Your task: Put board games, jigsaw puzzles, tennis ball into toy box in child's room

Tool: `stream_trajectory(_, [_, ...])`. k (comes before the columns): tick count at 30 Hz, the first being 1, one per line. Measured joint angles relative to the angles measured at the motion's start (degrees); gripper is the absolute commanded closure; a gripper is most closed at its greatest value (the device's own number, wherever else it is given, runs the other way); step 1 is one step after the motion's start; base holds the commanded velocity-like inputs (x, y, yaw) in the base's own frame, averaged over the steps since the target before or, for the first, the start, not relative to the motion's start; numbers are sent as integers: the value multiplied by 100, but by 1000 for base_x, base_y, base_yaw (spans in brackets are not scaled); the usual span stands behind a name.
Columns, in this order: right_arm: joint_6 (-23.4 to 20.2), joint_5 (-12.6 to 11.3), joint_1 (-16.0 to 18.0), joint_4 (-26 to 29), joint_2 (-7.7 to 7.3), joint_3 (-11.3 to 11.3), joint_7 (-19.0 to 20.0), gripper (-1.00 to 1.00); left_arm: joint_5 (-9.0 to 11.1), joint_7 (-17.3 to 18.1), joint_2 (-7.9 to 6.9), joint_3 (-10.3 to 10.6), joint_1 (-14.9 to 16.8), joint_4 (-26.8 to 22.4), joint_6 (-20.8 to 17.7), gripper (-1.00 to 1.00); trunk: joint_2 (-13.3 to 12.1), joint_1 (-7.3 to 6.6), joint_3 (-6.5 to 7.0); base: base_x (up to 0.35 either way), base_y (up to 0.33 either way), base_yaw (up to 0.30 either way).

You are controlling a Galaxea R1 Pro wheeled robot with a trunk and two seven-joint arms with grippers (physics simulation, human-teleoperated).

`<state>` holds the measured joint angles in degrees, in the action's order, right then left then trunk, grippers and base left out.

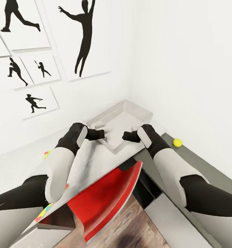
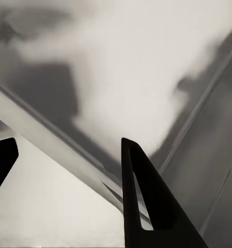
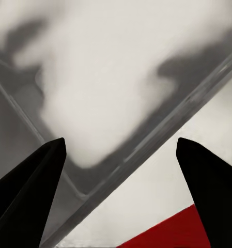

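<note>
Nearest us a red-backed chair stands at the worktop (image 1: pixel 91 162) edge. Our left gripper (image 1: pixel 101 134) and right gripper (image 1: pixel 124 136), both apart and empty, hover at the toy box (image 1: pixel 129 113) rim; tennis ball (image 1: pixel 177 142) sits right of it

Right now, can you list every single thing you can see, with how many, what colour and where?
toy box: one, pale grey, on the table in the wall corner, open top.
tennis ball: one, yellow-green, on the table by the right wall.
chair: one, red, at the table's near edge.
jigsaw puzzles: bright multicoloured bits peeking out beside the left arm; count unclear.
table: one, light grey top.
pictures: several, white with black sports figures, on the left wall.
floor: wood planks, below.
left gripper, right gripper: black fingers, open, over the box's near rim.
</note>
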<state>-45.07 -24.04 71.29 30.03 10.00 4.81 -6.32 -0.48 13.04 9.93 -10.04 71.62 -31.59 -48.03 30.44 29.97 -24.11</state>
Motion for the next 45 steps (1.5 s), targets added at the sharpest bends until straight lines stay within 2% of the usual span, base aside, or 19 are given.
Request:
stream_trajectory(14, [-1,2,0,4,0,3,-1,100,1,0,1,-10,0,1,-1,100,1,-2,0,-241,172,0])
stream_trajectory(31, [5,-6,0,1,0,7,-3,100,-3,2,1,-14,0,1,0,100,1,-2,0,-65,180,0])
stream_trajectory(45, [9,-15,0,-5,0,9,-6,100,-7,4,0,-10,0,1,0,100,1,-4,0,62,-40,0])
